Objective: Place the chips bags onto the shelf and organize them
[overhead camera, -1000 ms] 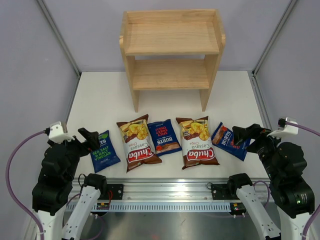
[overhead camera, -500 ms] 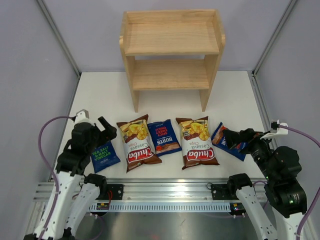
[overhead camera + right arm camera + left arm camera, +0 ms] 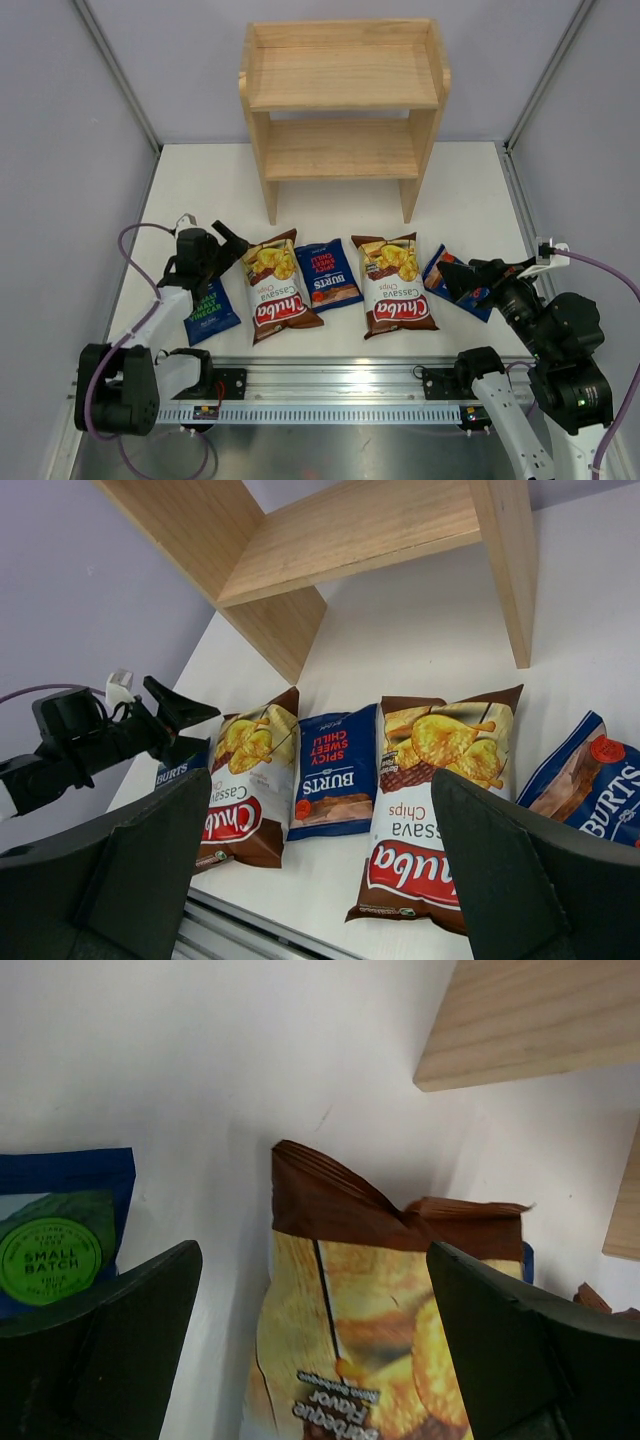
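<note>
Five bags lie flat in a row across the lower middle of the top view, on the white table [image 3: 470, 190] in front of the wooden shelf [image 3: 345, 75]. From the left there's the Burts "Sea Salt & Malt Vinegar" bag [image 3: 205, 305] with a green "Small Batch" seal [image 3: 55, 1260]. Next comes the first Chuba "Cassava Chips" bag [image 3: 275, 285], small print probably "Barbeque Flavor". Then the Burts "Spicy Sweet Chilli" bag [image 3: 327, 272], the second Chuba bag [image 3: 395, 283], and the last Burts bag [image 3: 590, 775], flavour unreadable. At lower left, the left gripper [image 3: 235, 243] spreads wide over that first Chuba's crimped top, gripping nothing. At lower right, the right gripper [image 3: 455, 278] is wide too, over the last Burts bag.
</note>
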You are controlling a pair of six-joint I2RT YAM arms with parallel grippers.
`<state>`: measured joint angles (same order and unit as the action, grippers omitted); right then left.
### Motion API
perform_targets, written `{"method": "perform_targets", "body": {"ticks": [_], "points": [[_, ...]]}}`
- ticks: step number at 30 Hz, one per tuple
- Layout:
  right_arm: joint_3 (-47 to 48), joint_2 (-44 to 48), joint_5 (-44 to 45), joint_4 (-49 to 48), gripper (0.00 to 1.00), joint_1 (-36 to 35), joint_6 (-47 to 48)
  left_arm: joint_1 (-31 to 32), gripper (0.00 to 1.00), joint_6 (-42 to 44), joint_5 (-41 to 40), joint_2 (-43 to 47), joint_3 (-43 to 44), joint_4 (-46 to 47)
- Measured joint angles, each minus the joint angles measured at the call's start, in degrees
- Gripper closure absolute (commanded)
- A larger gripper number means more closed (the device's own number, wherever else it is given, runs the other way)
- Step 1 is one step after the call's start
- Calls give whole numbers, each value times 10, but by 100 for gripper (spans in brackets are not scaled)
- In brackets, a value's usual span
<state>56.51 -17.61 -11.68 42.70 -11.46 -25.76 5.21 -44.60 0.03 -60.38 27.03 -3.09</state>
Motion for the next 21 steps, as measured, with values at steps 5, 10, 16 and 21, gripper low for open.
{"method": "perform_targets", "body": {"ticks": [5, 10, 16, 21], "points": [[0, 1, -7, 0, 1, 0, 0, -21, 1, -27, 49, -98, -31, 117], [-5, 1, -27, -9, 1, 0, 0, -24, 2, -63, 94, -163, -56, 238], [-12, 0, -38, -12, 1, 0, 0, -25, 9, -107, 118, -210, -92, 374], [-12, 0, -42, -14, 1, 0, 0, -26, 34, -135, 134, -263, -102, 457]]}}
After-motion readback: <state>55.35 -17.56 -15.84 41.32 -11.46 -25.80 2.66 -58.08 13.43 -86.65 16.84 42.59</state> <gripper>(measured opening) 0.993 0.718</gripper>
